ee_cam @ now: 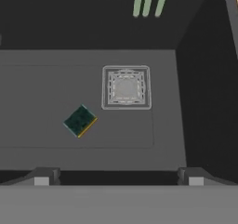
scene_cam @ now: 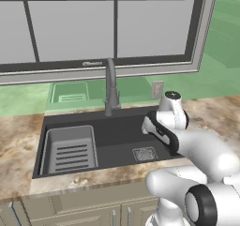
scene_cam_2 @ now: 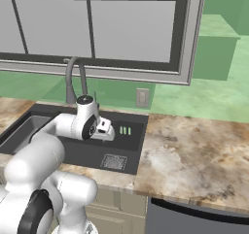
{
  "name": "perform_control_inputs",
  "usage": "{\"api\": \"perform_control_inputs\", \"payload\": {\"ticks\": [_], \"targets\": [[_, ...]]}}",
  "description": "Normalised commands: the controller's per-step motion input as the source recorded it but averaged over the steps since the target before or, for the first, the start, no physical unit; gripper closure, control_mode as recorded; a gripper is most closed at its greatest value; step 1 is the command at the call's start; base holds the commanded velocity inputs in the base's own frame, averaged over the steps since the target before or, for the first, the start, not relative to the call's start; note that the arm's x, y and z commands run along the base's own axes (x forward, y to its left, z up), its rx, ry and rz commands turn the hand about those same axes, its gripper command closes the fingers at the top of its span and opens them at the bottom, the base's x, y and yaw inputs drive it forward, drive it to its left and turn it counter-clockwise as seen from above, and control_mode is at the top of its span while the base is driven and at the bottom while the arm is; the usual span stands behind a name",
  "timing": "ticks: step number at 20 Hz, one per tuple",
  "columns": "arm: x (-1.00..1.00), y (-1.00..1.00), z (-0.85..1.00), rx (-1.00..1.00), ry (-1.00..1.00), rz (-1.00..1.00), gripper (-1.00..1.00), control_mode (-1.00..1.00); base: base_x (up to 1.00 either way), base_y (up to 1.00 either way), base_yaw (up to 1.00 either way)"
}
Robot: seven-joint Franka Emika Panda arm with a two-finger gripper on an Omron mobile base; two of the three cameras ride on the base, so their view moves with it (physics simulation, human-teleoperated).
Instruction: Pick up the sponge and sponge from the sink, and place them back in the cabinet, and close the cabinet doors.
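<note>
A small dark green sponge (ee_cam: 80, 121) with a yellow base lies flat on the floor of the black sink (ee_cam: 46, 88), a little left of and below the square drain (ee_cam: 126, 87) in the hand view. My gripper (ee_cam: 118, 179) hangs open above the basin with its fingertips (ee_cam: 42, 179) wide apart and nothing between them; the sponge sits below, nearer the left tip. From the base views my hand (scene_cam: 159, 129) reaches over the sink's (scene_cam: 117, 136) right half, above the drain (scene_cam: 144, 154). The cabinet and its doors are in view below the sink.
A grey slotted rack (scene_cam: 70, 150) fills the sink's left part. The gooseneck faucet (scene_cam: 110, 89) stands behind the basin, under a large window (scene_cam: 93, 28). Marbled counter (scene_cam_2: 194, 155) runs to the right; a wall outlet (scene_cam_2: 142, 97) sits above it. Drawer fronts (scene_cam: 93, 213) lie below.
</note>
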Motion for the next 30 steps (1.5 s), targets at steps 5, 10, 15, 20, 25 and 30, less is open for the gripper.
{"api": "perform_control_inputs", "payload": {"ticks": [5,10,15,20,25,30], "targets": [[0.00,0.20,-0.17,0.00,0.03,0.00,-1.00,-1.00,0.00,0.00,0.00],[0.00,0.19,-0.17,0.00,0.04,0.00,-1.00,-1.00,0.00,0.00,0.00],[0.00,0.17,-0.16,0.00,0.04,0.00,-1.00,-1.00,0.00,0.00,0.00],[0.00,0.15,-0.16,0.00,0.04,0.00,-1.00,-1.00,0.00,0.00,0.00],[0.00,0.12,-0.12,0.00,0.04,0.00,-1.00,-1.00,0.00,0.00,0.00],[0.00,0.10,-0.12,0.00,0.05,0.00,-1.00,-1.00,0.00,0.00,0.00]]}}
